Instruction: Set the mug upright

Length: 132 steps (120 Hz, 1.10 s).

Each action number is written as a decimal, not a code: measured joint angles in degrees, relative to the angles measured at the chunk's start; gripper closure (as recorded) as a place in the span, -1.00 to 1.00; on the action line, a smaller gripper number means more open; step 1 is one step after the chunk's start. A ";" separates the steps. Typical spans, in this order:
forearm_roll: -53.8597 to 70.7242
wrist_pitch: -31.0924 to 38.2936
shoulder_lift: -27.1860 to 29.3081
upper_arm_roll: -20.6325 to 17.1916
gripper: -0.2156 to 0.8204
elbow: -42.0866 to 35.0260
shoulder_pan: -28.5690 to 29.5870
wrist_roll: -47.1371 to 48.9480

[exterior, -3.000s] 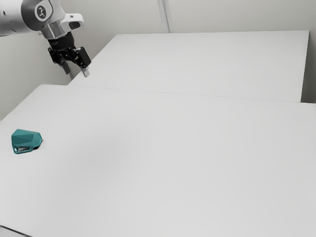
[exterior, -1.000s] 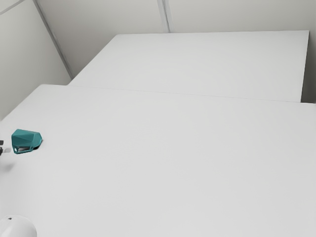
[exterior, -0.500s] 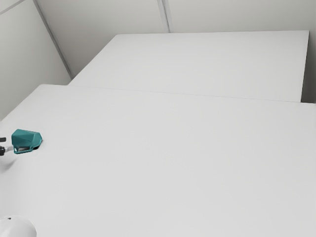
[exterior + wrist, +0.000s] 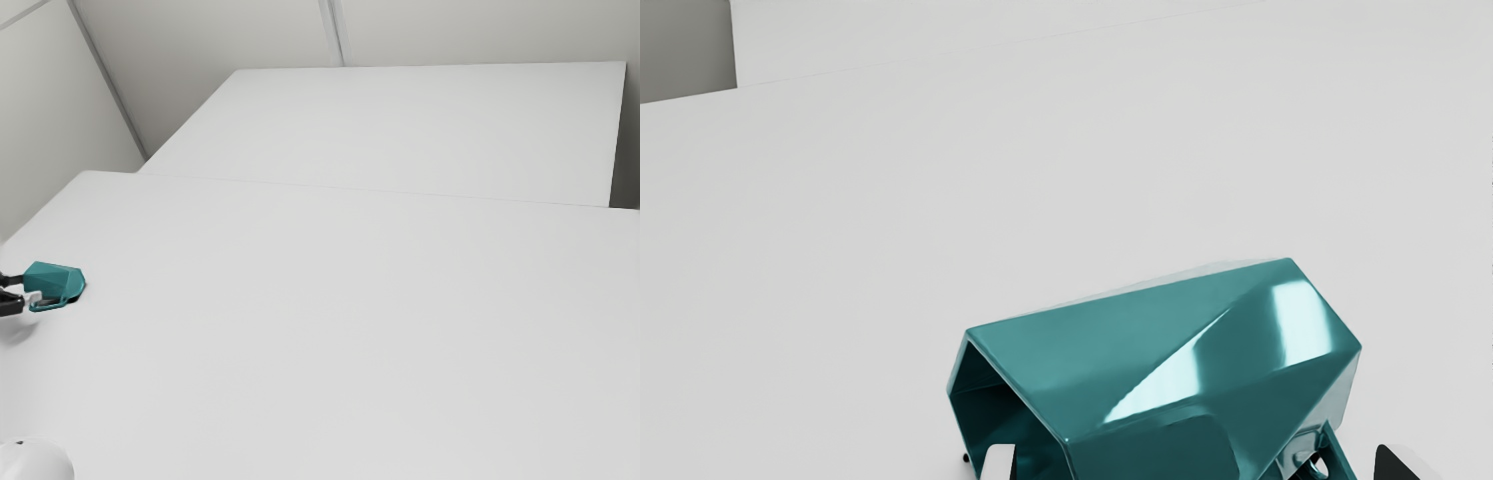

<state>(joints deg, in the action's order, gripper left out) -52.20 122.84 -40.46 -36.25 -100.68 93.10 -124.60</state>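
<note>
Mug (image 4: 1146, 347), one, tipped; one spread claw (image 4: 26, 290)

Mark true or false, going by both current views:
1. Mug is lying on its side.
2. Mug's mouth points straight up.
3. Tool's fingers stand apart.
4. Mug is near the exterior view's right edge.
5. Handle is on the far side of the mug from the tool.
1. The mug is lying on its side. True.
2. The mug's mouth points straight up. False: it faces sideways.
3. The tool's fingers stand apart. True.
4. The mug is near the exterior view's right edge. False: it's near the left edge, on the table.
5. The handle is on the mug's far side from the tool. False: it's on the tool's side.
</note>
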 joint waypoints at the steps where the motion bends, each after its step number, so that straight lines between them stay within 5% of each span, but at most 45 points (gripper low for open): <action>1: -0.06 -0.05 0.00 0.00 -0.54 -0.01 0.00 -0.05; 97: -3.81 -1.66 -3.42 0.58 -0.52 1.73 -0.62 -2.75; 132: -5.39 -2.48 -3.62 0.25 -0.22 1.29 -1.81 -3.10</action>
<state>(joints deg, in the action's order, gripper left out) -57.59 120.36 -44.08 -36.00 -99.38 91.28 -127.71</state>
